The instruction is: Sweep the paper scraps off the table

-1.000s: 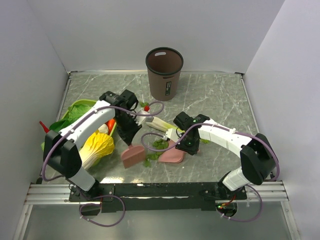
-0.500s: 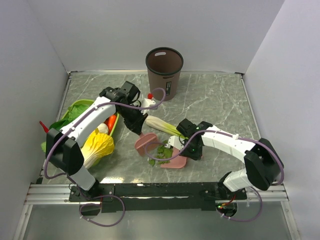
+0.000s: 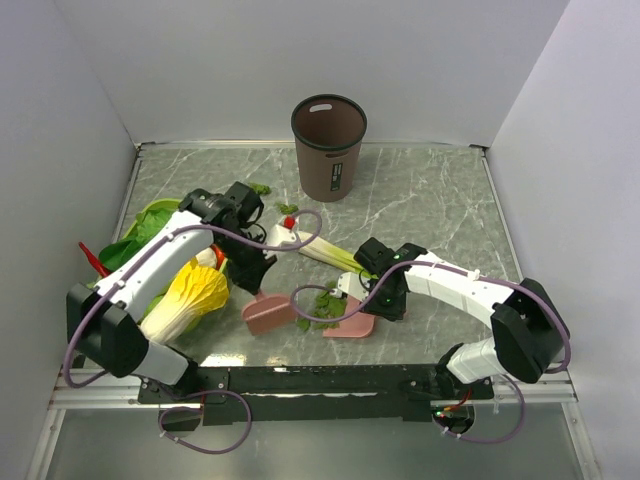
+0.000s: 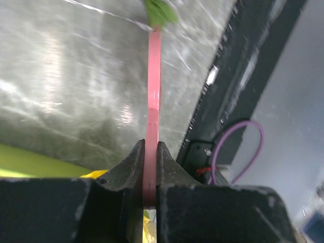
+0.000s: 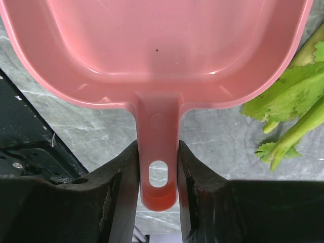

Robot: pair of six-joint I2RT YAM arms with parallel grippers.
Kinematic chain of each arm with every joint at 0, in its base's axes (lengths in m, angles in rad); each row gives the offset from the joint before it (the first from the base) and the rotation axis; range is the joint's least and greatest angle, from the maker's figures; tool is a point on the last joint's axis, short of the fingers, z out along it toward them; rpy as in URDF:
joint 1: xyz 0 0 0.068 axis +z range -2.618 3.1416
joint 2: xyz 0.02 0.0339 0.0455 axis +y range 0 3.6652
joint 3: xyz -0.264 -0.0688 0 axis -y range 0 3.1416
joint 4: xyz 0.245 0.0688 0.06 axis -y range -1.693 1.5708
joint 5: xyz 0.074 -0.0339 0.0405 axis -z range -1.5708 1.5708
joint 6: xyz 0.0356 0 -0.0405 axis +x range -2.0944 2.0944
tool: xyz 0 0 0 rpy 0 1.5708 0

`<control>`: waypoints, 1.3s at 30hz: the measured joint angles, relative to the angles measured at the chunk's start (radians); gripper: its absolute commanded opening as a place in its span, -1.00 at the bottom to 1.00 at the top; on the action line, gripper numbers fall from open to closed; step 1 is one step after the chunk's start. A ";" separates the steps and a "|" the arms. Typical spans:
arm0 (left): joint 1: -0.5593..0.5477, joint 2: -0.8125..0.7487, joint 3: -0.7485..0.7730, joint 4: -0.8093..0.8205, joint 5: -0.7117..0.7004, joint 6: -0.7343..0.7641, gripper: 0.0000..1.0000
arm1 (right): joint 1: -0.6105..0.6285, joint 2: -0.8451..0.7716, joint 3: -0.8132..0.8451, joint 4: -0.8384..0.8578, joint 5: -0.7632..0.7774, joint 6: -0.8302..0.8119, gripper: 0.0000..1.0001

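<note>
My left gripper point(image 3: 257, 283) point(image 4: 151, 148) is shut on a flat pink scraper point(image 3: 268, 313) point(image 4: 154, 86), seen edge-on in the left wrist view with one green scrap point(image 4: 160, 12) at its far tip. The right gripper point(image 3: 378, 299) point(image 5: 158, 148) is shut on the handle of the pink dustpan point(image 3: 350, 325) point(image 5: 157, 45), whose inside looks bare in the right wrist view. Paper scraps point(image 3: 322, 304) lie on the table point(image 3: 430, 200) between scraper and pan mouth. A few more scraps point(image 3: 260, 188) sit further back.
A brown bin point(image 3: 328, 145) stands at the back centre. A leek-like stalk point(image 3: 318, 250) point(image 5: 293, 96) lies just behind the dustpan. A yellow-green cabbage point(image 3: 190, 295) and a green tray point(image 3: 150, 222) of vegetables crowd the left side. White walls enclose the table.
The left arm swept the scraper toward the dustpan, then drew it back to the near left. The right arm slid the dustpan nearer a second ago and has since held still.
</note>
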 measured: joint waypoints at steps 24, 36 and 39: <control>-0.109 0.238 0.088 0.166 0.086 0.010 -0.98 | 0.000 0.007 0.006 -0.008 -0.003 0.018 -1.00; 0.000 0.089 0.017 0.032 -0.020 0.043 -0.98 | 0.000 0.007 0.004 -0.007 -0.003 0.021 -1.00; 0.000 0.098 0.018 0.085 -0.061 -0.063 -0.98 | 0.000 0.007 0.004 -0.007 -0.003 0.022 -1.00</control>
